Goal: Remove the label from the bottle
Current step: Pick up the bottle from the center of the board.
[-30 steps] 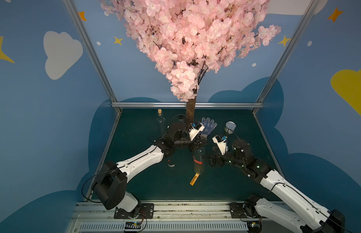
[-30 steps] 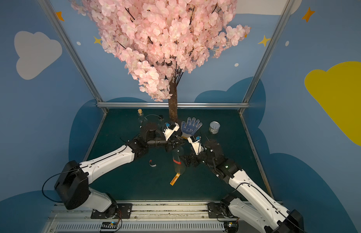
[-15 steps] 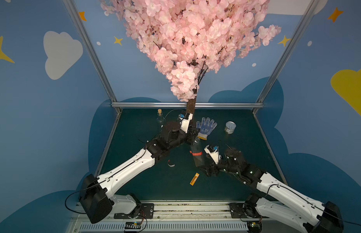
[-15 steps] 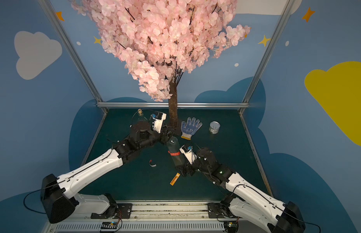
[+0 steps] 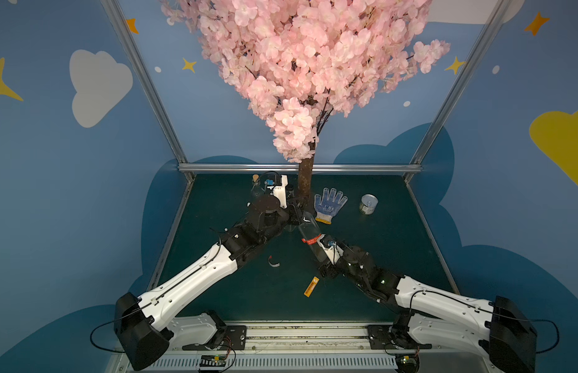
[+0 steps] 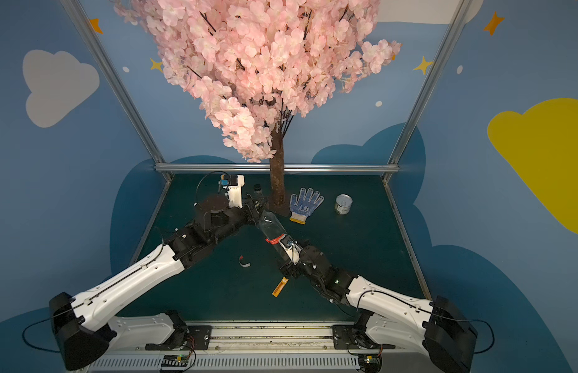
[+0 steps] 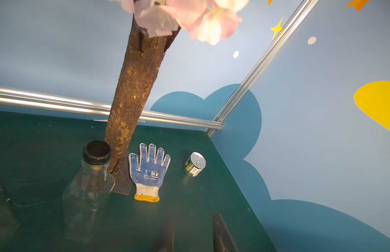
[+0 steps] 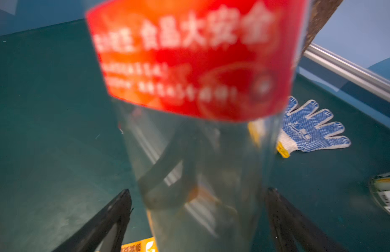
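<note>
A clear bottle (image 5: pixel 308 227) hangs tilted above the green table (image 5: pixel 216 210). Its top points toward the tree trunk (image 5: pixel 305 184). A red label (image 5: pixel 310 239) wraps its middle and shows large and blurred in the right wrist view (image 8: pixel 189 59). My right gripper (image 5: pixel 317 256) is open around the bottle's lower body (image 8: pixel 200 174), with one finger (image 8: pixel 117 209) on each side, wide apart. My left gripper (image 5: pixel 296 215) holds the bottle's top. Its fingers (image 7: pixel 215 220) stand a little apart with the bottle's neck between them.
A dotted blue work glove (image 5: pixel 329 205) and a small tin can (image 5: pixel 368 203) lie at the back right. A second clear bottle with a black cap (image 7: pixel 89 185) stands by the trunk. An orange strip (image 5: pixel 311 286) and a small red-white scrap (image 5: pixel 273 261) lie on the table.
My right arm has swung in lower and to the left, and my left gripper has tilted the bottle's top toward the trunk. The left arm has drawn back and left, toward the rear of the table.
</note>
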`<state>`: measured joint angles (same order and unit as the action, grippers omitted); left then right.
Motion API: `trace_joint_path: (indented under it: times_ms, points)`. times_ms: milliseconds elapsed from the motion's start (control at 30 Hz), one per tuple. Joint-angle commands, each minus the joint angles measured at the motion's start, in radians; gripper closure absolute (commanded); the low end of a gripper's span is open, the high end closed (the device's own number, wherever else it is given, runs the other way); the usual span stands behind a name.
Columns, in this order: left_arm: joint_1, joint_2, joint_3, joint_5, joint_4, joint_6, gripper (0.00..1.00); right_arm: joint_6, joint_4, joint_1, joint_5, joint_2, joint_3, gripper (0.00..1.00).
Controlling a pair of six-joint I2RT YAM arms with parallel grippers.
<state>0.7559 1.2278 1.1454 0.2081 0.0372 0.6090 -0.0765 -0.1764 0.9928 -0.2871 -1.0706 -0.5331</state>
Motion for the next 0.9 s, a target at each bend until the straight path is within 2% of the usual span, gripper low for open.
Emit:
trace_joint_path:
  times_ms: [0, 167, 367, 567, 633, 867]
  points:
    - [0.005, -0.037, 0.008, 0.009, -0.06, 0.063, 0.98, -0.05, -0.112, 0.007, -0.092, -0.013, -0.024, 0.05]
    - [0.003, -0.042, 0.005, -0.001, -0.062, 0.079, 0.98, -0.082, -0.154, 0.009, -0.129, -0.037, -0.036, 0.06]
    - [0.002, -0.037, 0.002, -0.014, -0.07, 0.097, 0.98, -0.095, -0.188, 0.01, -0.149, -0.035, -0.026, 0.24]
    - [-0.001, -0.036, -0.014, -0.025, -0.091, 0.116, 0.98, -0.094, -0.186, 0.009, -0.139, -0.029, -0.025, 0.52]
    - [0.0, -0.034, -0.019, -0.031, -0.099, 0.12, 0.98, -0.095, -0.183, 0.009, -0.125, -0.027, -0.024, 0.58]
    - [-0.013, -0.026, -0.039, -0.094, -0.136, 0.104, 0.97, -0.086, -0.123, 0.006, -0.092, -0.001, -0.035, 0.95]
